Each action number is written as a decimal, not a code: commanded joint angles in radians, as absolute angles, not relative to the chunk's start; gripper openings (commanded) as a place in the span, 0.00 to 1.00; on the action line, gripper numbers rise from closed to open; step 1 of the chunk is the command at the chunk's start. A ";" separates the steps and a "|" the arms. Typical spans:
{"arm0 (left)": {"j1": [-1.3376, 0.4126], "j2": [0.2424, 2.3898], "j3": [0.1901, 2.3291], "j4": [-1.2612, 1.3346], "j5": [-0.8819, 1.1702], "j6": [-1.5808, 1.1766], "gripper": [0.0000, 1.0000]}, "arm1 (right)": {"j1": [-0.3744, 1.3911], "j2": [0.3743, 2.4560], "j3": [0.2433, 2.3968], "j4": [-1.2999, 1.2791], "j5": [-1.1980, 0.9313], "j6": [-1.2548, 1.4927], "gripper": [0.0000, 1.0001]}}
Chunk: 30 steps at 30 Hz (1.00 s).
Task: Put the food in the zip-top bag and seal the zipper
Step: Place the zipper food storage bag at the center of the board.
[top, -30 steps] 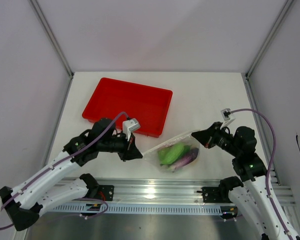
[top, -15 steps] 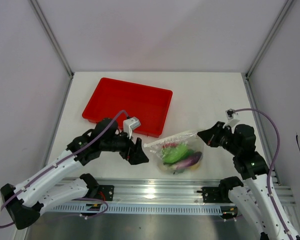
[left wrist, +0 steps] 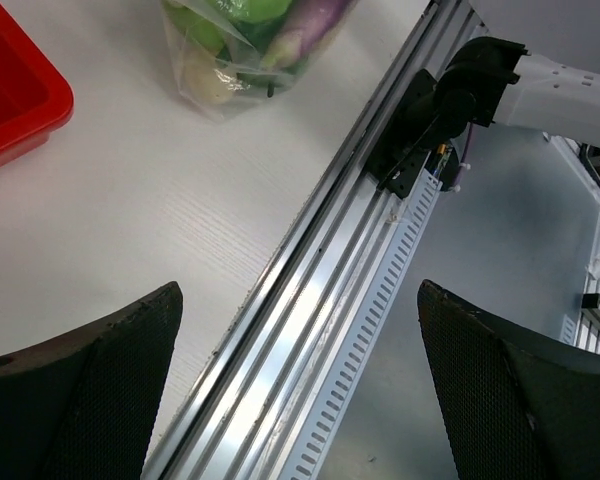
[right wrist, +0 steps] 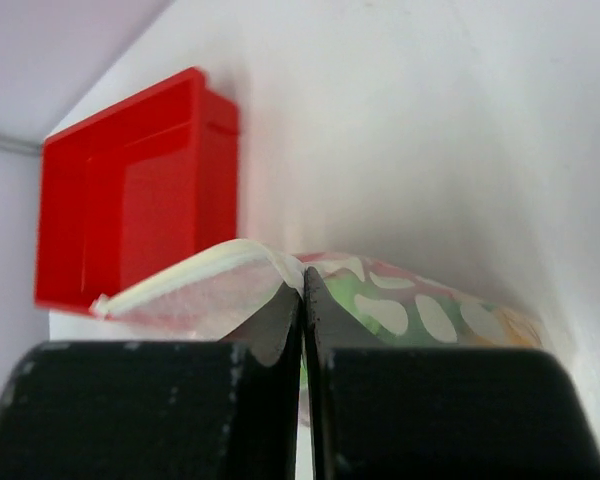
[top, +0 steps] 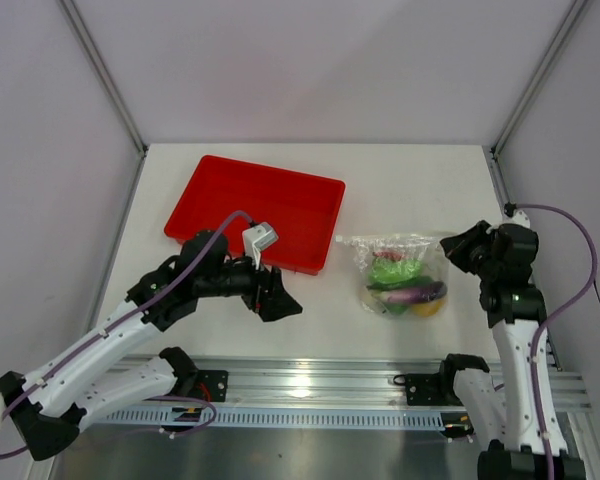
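The clear zip-top bag lies on the table right of centre, and the food is inside it: green pieces, a purple eggplant and a yellow lemon. My right gripper is shut on the bag's right upper corner. In the right wrist view its jaws pinch the pale zipper strip, which runs off to the left. My left gripper stands wide open well left of the bag, with nothing between its fingers. The bag shows at the top of the left wrist view.
The red tray sits at the back left of the table, close behind my left gripper. Its corner shows in the left wrist view. The aluminium rail runs along the near edge. Walls close in on both sides.
My left gripper opened, let go of the bag's left corner and stayed on the left. The right gripper drew the bag rightward across the table, keeping its hold.
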State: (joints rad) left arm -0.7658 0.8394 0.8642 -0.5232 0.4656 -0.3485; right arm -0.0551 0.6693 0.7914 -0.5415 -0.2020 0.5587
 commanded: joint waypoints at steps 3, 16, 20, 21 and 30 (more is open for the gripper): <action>-0.775 0.786 0.850 -0.437 0.515 -0.388 0.99 | -0.165 0.980 0.828 -0.382 -0.154 0.595 0.00; -0.795 0.650 0.756 -0.405 0.491 -0.471 0.99 | -0.157 1.443 1.167 -0.399 -0.029 0.476 0.76; -0.795 0.652 0.759 -0.416 0.462 -0.483 1.00 | -0.097 1.410 1.224 -0.504 0.085 0.428 0.99; -0.795 0.652 0.761 -0.423 0.448 -0.488 0.99 | -0.077 1.398 1.235 -0.540 0.124 0.422 0.99; -0.795 0.643 0.710 -0.387 0.324 -0.604 0.99 | 0.266 1.077 1.070 -0.796 0.259 0.555 0.99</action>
State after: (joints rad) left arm -0.7902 0.6537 0.7319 -0.4316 0.3702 -0.5385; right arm 0.1955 1.2114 1.1431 -0.6853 0.1997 0.4900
